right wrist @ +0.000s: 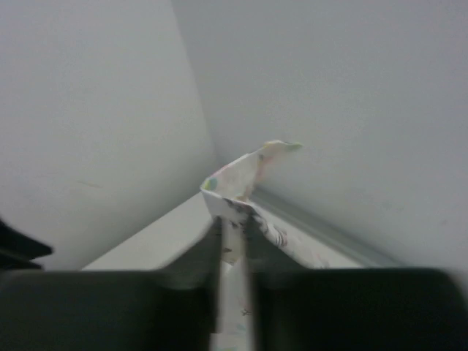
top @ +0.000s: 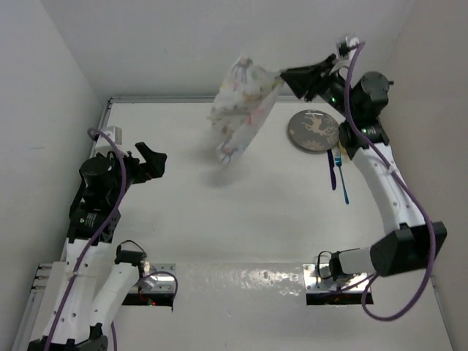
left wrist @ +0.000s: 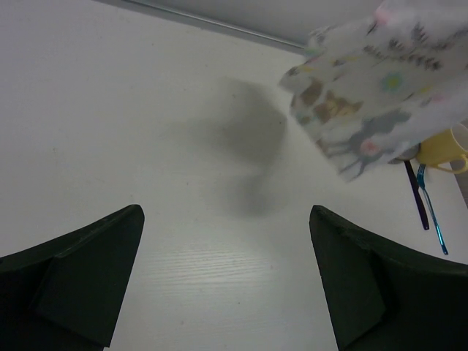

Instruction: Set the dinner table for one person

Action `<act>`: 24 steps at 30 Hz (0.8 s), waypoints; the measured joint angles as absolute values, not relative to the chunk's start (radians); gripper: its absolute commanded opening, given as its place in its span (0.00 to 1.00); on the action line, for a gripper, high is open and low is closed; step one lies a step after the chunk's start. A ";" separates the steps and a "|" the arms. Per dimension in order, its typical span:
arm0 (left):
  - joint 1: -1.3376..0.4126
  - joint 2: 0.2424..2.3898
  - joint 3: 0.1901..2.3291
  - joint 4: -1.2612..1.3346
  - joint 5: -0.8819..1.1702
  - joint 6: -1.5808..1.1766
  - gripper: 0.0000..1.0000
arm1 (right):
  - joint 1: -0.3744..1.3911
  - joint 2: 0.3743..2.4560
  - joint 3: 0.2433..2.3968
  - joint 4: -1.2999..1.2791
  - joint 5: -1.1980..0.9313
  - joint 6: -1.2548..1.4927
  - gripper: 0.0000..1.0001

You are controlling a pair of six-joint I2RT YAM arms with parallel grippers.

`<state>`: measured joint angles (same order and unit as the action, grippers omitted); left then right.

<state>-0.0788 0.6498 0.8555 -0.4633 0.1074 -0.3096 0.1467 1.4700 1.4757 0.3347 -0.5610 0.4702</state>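
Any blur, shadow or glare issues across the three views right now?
Top external: cloth smeared, soft shadow on the dinner table, glare along its near edge. Left wrist: cloth edges soft, shadow diffuse. Right wrist: right end effector defocused.

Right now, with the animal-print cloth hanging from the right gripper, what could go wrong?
The pastel animal-print cloth hangs crumpled from the right gripper, pinched at one edge only, so it might slip out and land bunched. As it comes down, its loose end could brush the grey round plate or the blue utensil and shift them.
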 measured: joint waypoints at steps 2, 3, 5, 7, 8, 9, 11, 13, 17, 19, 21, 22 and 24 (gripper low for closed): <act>-0.084 0.616 0.852 -0.485 0.107 -0.314 0.94 | 0.147 1.352 1.307 0.334 -0.598 0.505 0.57; -0.088 0.598 0.847 -0.500 0.107 -0.318 0.94 | 0.146 1.304 1.229 0.324 -0.608 0.512 0.66; -0.099 0.569 0.832 -0.527 0.107 -0.326 0.93 | 0.146 1.220 1.078 0.281 -0.592 0.515 0.71; -0.113 0.535 0.819 -0.556 0.107 -0.339 0.90 | 0.146 1.156 0.954 0.172 -0.559 0.501 0.70; -0.119 0.526 0.818 -0.566 0.109 -0.345 0.89 | 0.146 1.139 0.921 0.114 -0.536 0.488 0.71; -0.124 0.524 0.817 -0.570 0.112 -0.350 0.87 | 0.146 1.121 0.891 0.047 -0.498 0.473 0.71; -0.129 0.534 0.817 -0.573 0.120 -0.356 0.85 | 0.146 1.083 0.846 -0.055 -0.430 0.446 0.72; -0.130 0.560 0.816 -0.573 0.131 -0.363 0.83 | 0.146 1.038 0.818 -0.136 -0.365 0.421 0.73; -0.131 0.675 0.816 -0.564 0.161 -0.373 0.76 | 0.146 0.981 0.806 -0.249 -0.266 0.377 0.73; -0.131 0.751 0.812 -0.551 0.175 -0.375 0.74 | 0.146 0.984 0.801 -0.279 -0.242 0.367 0.73; -0.135 0.817 0.799 -0.527 0.185 -0.382 0.72 | 0.146 1.000 0.787 -0.301 -0.238 0.366 0.72; -0.142 0.860 0.788 -0.506 0.186 -0.390 0.72 | 0.146 1.013 0.778 -0.310 -0.237 0.368 0.72; -0.168 0.944 0.759 -0.480 0.182 -0.406 0.72 | 0.146 1.040 0.758 -0.320 -0.238 0.374 0.72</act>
<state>-0.1680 0.9443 0.7593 -0.4797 0.1818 -0.4061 0.1463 1.0397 0.7578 -0.3199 -0.2379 0.3744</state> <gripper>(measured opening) 0.719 0.722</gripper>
